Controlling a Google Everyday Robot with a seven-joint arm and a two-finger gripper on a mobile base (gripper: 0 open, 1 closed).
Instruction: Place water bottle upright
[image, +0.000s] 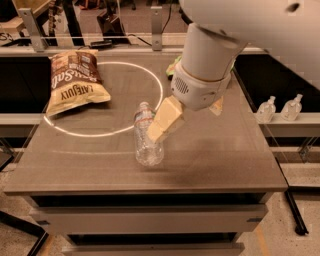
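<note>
The water bottle (146, 136) lies on its side near the middle of the table (225, 160), white cap pointing away from me, its pale label band near the neck. My gripper (186, 123) hangs over the table just right of the bottle. One beige finger (164, 120) reaches down over the bottle's right side and hides part of it. The other finger (217, 106) shows only a little, behind the white wrist. The fingers stand apart and hold nothing.
A brown and yellow chip bag (75, 82) lies at the back left. A green bag (174, 67) is mostly hidden behind the arm. Two small pump-top bottles (266, 110) stand on a shelf right of the table. A white ring (100, 134) is marked on the tabletop.
</note>
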